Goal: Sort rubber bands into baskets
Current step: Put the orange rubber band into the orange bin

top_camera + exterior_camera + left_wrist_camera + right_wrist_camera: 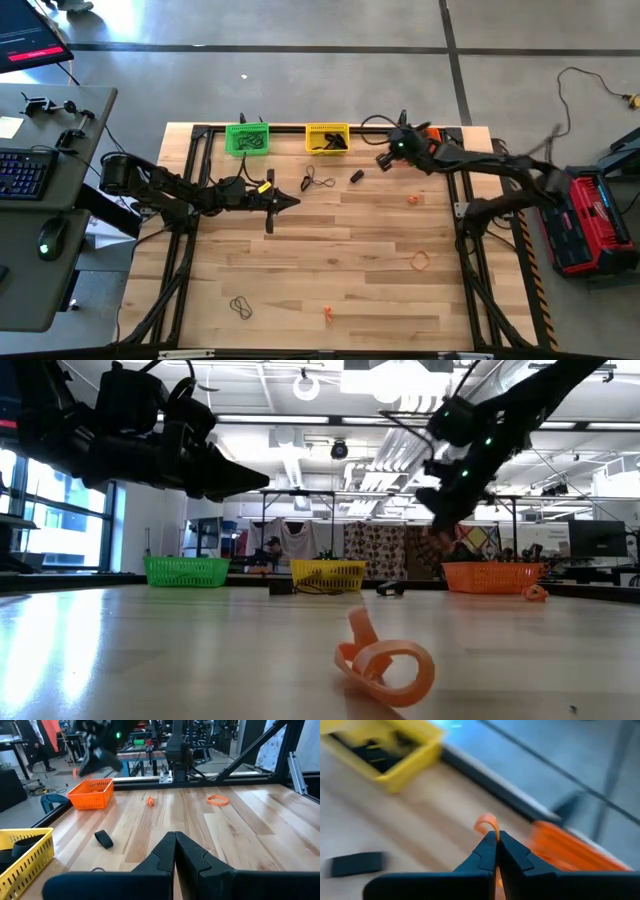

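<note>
Right gripper (496, 840): its fingers are pressing together on an orange rubber band (487, 824), whose loop is poking up past the tips; it is hanging in the air near the back right of the table, close to the orange basket (492, 575).
Left gripper (175, 842): its fingers are lying fully together, gripping nothing, and it is hovering over the wooden table (370, 270) left of centre.
Orange basket: it is sitting at the table's far right corner, partly hidden under the right arm in the overhead view.
Yellow basket (327, 138): it is standing at the back edge near the middle, with dark bands lying inside.
Green basket (247, 138): it is standing just left of the yellow one, also holding dark bands.
Loose orange bands: one (421, 261) is lying toward the right side, a smaller one (413, 200) is lying farther back, and a curled one (327, 314) is resting near the front edge.
Loose dark bands: a thin one (319, 180) is lying in front of the yellow basket, a short thick one (357, 176) is lying just to its right, and another thin one (241, 307) is lying at the front left.
</note>
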Controlling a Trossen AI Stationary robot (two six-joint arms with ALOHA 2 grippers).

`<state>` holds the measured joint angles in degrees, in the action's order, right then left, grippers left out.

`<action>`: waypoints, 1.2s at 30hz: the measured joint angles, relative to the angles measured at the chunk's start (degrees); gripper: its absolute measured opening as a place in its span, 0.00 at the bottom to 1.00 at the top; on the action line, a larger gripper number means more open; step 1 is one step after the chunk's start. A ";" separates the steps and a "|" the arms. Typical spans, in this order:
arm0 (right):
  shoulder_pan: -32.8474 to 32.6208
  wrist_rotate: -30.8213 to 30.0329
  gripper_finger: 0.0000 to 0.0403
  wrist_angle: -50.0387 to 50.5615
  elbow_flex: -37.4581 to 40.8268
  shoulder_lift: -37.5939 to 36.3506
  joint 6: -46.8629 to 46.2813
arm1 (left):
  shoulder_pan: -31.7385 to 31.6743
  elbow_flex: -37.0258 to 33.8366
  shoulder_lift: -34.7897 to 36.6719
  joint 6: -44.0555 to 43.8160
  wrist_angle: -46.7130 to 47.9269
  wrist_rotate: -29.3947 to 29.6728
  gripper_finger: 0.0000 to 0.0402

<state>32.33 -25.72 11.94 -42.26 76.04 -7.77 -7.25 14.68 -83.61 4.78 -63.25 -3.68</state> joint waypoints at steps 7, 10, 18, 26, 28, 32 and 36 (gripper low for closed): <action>4.38 -8.78 0.00 9.11 0.00 -5.11 -5.26 | 0.00 0.00 0.00 1.45 0.35 0.00 0.00; 6.59 -8.66 0.00 9.10 0.00 -3.53 -6.00 | 0.00 0.00 0.00 1.49 0.35 0.00 0.00; 12.65 -3.97 0.00 8.14 0.00 4.78 -7.43 | 1.62 0.00 0.00 0.97 0.35 -0.60 0.00; 15.91 1.52 0.07 8.53 0.00 8.21 -5.52 | 3.17 2.13 0.03 0.95 4.25 -0.65 0.00; 16.03 1.84 0.14 8.83 0.00 7.76 -5.29 | 3.58 3.56 0.02 1.17 7.46 -0.68 0.00; 16.01 1.78 0.31 8.89 0.00 6.45 -5.48 | 4.30 6.40 0.02 2.85 13.90 -0.14 0.00; 15.73 2.24 0.43 10.01 0.00 4.64 -5.27 | 4.73 8.03 0.02 3.39 15.29 -0.10 0.00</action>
<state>48.06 -23.48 21.96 -42.26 80.69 -13.03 -2.52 22.71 -83.59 8.16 -47.96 -3.78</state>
